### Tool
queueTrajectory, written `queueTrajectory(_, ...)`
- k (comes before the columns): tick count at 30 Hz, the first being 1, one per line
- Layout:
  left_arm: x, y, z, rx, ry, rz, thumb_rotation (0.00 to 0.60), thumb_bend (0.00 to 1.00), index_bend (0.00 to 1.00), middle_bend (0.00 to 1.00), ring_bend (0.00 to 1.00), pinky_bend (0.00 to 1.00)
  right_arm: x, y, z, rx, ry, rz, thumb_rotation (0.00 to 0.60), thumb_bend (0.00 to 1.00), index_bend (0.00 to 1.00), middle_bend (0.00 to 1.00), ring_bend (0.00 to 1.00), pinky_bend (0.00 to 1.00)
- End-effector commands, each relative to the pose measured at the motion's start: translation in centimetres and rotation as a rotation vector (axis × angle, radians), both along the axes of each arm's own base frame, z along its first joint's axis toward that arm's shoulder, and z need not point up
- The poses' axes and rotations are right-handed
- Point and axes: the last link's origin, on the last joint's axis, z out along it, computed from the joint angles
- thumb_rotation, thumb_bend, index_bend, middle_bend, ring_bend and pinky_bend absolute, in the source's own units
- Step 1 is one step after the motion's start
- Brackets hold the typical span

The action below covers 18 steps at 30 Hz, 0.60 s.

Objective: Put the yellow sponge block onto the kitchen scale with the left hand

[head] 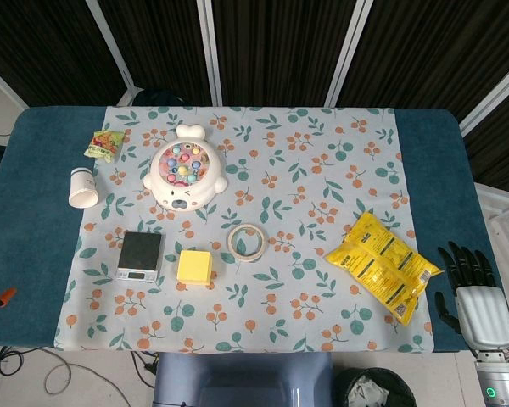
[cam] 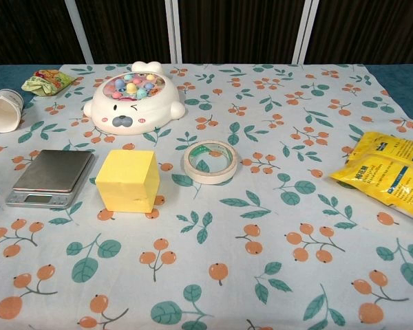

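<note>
The yellow sponge block (head: pixel 195 266) (cam: pixel 129 180) sits on the floral cloth, just right of the kitchen scale (head: pixel 141 255) (cam: pixel 50 178), a small silver scale with a dark flat top and nothing on it. The two stand close together with a narrow gap between them. My right hand (head: pixel 473 293) rests off the table's right edge in the head view, fingers stretched out and apart, holding nothing. The tips of my left hand show at the left edge of the head view.
A roll of tape (head: pixel 247 242) (cam: pixel 210 161) lies right of the block. Behind are a white fishing toy (head: pixel 185 176) (cam: pixel 133 97), a tipped white cup (head: pixel 83 187) (cam: pixel 3 111) and a green snack packet (head: pixel 105 145). A yellow bag (head: pixel 383 265) (cam: pixel 392 177) lies at right.
</note>
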Motion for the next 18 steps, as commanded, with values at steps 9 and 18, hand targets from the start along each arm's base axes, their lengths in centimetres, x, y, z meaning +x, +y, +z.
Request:
queueTrajectory(9,0.00,0.14,-0.36,-0.011,0.013,0.015,0.600,0.05,0.01,0.00,0.00,0.08,0.06,0.04,-0.07,0.005,0.003,0.005,0.600,0.56,0.00,0.03,0.00,0.00)
queueTrajectory(18,0.10,-0.01,-0.47,-0.022,0.010,0.004,0.600,0.05,0.01,0.00,0.00,0.08,0.16,0.15,0.03,0.001,0.000,0.006,0.600,0.56,0.00,0.03,0.00,0.00)
